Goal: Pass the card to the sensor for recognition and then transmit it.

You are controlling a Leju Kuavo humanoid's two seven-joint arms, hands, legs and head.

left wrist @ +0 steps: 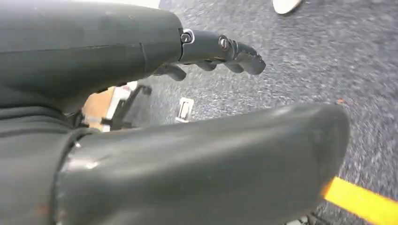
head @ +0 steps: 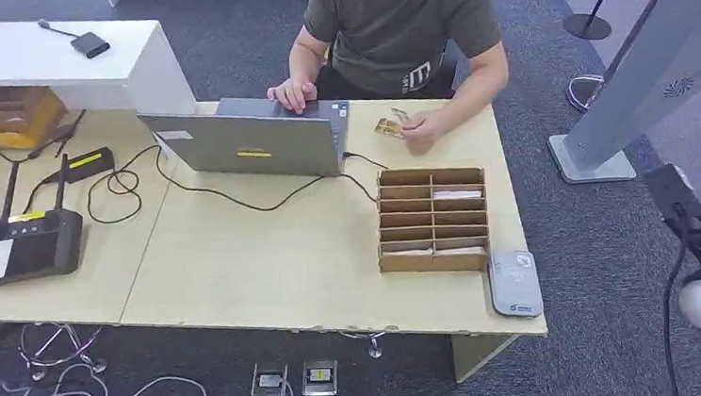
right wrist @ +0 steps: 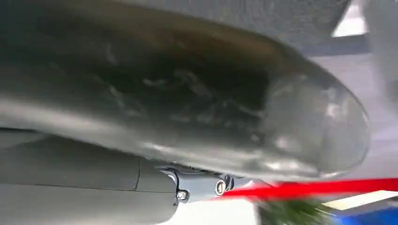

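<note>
White cards [head: 458, 193] lie in some slots of a wooden compartment box [head: 432, 220] on the table's right part. Next to the box's near right corner lies the grey card sensor [head: 514, 284]. My right hand [head: 686, 211] hangs to the right of the table, off its edge, well above the sensor's height. In the right wrist view, my right hand [right wrist: 187, 103] is blurred, its thick thumb lying apart from the fingers with nothing between them. My left hand [left wrist: 117, 51] hangs over grey carpet, fingers stretched out and apart from the thumb, holding nothing.
A person sits behind the table at an open laptop [head: 257, 139], one hand [head: 422, 131] beside a small tan thing. A black router [head: 27, 244] and cables lie at the left. A grey kiosk stand [head: 639, 71] rises at the right.
</note>
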